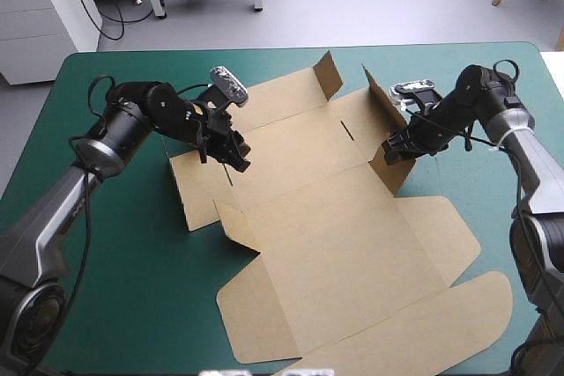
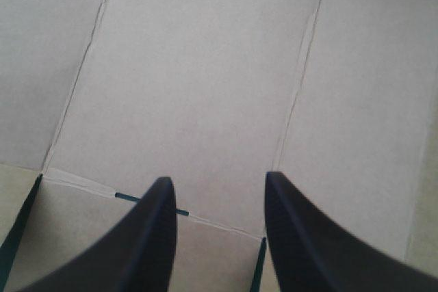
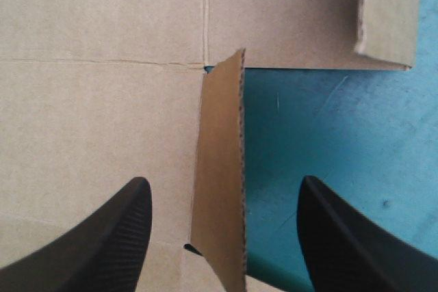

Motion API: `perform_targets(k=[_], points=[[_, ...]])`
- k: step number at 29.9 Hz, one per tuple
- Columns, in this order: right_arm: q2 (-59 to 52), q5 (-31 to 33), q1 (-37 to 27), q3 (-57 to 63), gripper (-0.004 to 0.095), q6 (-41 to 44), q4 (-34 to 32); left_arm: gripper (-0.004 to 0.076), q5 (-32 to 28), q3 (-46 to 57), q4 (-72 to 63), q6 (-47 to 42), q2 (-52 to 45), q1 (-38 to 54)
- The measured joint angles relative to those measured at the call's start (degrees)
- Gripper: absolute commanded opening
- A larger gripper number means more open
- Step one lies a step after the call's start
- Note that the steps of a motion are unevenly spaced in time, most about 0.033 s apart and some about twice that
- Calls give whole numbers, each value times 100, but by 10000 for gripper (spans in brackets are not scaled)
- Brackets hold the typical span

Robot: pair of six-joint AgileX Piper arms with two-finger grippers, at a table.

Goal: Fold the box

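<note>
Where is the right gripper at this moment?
In the high view the right gripper sits at the right edge of the box, its fingers open on either side of a raised flap.

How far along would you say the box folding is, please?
Early. Done: a few side flaps of the box stand partly up. In hand: the open right claw straddles one upright flap; the open left claw hovers over the left side. Left: no walls tucked; most of the sheet lies flat.
</note>
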Motion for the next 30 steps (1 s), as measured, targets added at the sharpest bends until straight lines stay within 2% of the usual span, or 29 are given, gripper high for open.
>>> perform_targets(k=[10,18,20,21,28,30], points=[[332,-134,0,0,576,-137,107,293,1194,0,106,-91,-625,513],[387,-152,0,0,570,-378,466,293,1289,278,158,-208,-1067,682],[422,-152,0,0,518,-383,479,293,1295,446,172,-216,-1220,682],[430,-152,0,0,462,-383,479,293,1302,537,196,-240,-1293,682],[429,-89,0,0,-4,-395,480,242,1327,1046,250,-372,-1851,682],[429,-65,0,0,-18,-395,461,218,1340,1123,256,-391,-2041,682]])
